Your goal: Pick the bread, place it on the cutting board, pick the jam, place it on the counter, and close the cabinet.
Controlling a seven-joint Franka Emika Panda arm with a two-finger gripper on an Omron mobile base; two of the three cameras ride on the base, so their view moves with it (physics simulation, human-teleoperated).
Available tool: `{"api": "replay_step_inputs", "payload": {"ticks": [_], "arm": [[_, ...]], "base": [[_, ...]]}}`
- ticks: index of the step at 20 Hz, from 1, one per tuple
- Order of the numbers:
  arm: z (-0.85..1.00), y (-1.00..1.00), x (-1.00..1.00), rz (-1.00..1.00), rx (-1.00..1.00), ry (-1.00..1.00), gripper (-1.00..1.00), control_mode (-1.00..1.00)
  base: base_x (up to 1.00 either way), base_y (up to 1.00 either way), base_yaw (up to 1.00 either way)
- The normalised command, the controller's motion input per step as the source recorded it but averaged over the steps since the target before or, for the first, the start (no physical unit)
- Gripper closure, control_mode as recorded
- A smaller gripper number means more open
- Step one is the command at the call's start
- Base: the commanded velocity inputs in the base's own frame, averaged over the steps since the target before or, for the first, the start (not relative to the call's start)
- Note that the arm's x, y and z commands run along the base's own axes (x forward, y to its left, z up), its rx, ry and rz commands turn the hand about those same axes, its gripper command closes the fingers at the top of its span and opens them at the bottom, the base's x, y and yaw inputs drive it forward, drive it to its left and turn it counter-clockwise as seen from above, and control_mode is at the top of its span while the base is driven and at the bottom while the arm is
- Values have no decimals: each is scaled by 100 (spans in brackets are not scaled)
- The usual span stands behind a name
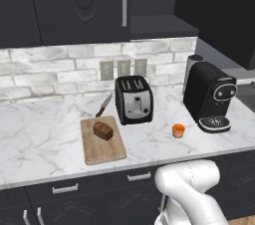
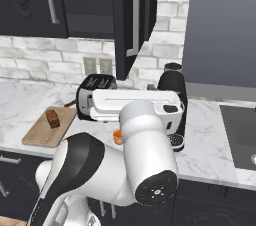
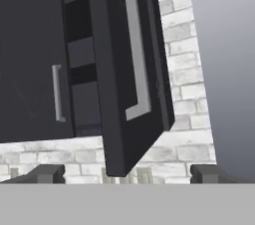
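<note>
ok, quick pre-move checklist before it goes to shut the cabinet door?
1. Bread on the cutting board: ok.
2. Jam on the counter, between toaster and coffee machine: ok.
3. Gripper empty, jaws wide open: ok.
4. Cabinet door closed: not ok, it stands swung out, shelves visible behind it.
5. Door lined up ahead of the hand: ok, door edge and its silver handle sit centred above the fingertips.
6. Contact with the door: not yet, the fingertips are apart from it.
</note>
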Motion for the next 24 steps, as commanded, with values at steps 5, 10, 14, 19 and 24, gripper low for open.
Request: {"api": "replay_step_inputs", "payload": {"ticks": [5,10,14,19,24], "arm": [[0,-22,35,9,0,0,-100,-100],[1,-15,18,15,0,0,-100,-100],[16,-8,15,21,0,-2,-100,-100],[10,0,12,24,0,-2,-100,-100],[0,0,16,25,0,-2,-100,-100]], "base": [[0,0,0],[0,0,0],[0,0,0],[0,0,0],[0,0,0]]}}
